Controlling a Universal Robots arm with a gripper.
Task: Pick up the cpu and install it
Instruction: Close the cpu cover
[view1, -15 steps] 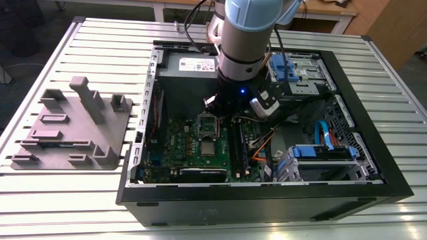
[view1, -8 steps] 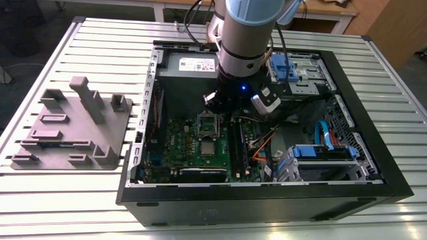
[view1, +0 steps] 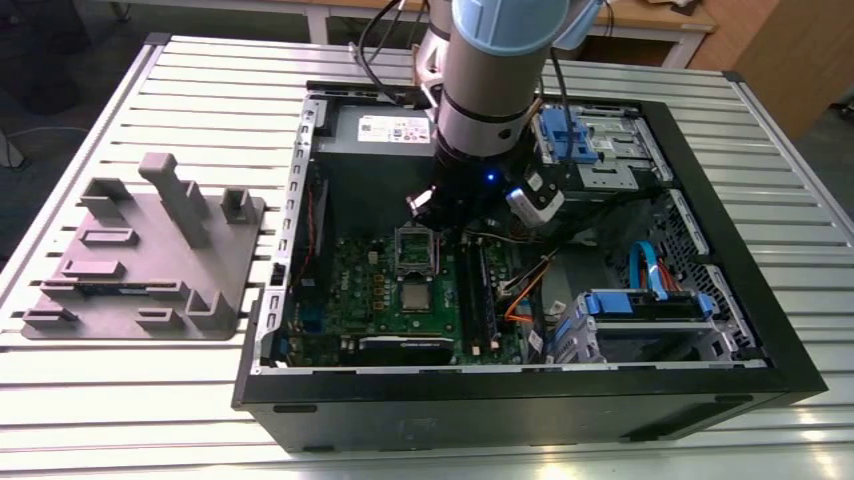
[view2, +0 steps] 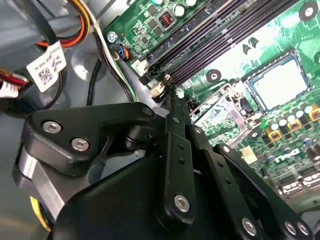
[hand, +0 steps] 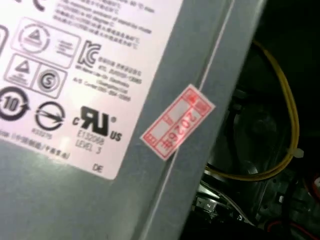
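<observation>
cpu (view1: 418, 297) (view2: 278, 82) sat flat in its socket on the motherboard (view1: 380, 300) (view2: 300, 30), silver top up, nothing gripping it. Socket frame (view1: 416, 248) (view2: 220, 112) was swung open, just beside the cpu on the side toward the arm. Memory slots (view1: 478, 295) (view2: 215, 40) ran along the exterior view's right of the socket.

gripper (view1: 454, 232) (view2: 171, 94) hung low inside the case (view1: 534, 400), tip near the end of the memory slots and by a corner of the open frame, clear of the cpu. In the second wrist view its fingers (view2: 172, 150) lay pressed together to the tip; I saw nothing between them. Whether the tip touched the board, couldn't tell.

The first wrist view looked at the power supply (hand: 100, 100), a grey box with a white label, and a red sticker (hand: 177, 122) across its edge. A yellow cable (hand: 290, 125) looped in the dark gap beside it. In the exterior view the same box (view1: 387, 130) was at the far end of the case, behind the arm (view1: 487, 90).

Blue drive brackets (view1: 641, 305) sat on the exterior view's right of the case. Grey tray (view1: 147, 260) was outside the case on the exterior view's left, well apart, on the slatted table (view1: 134, 420).
</observation>
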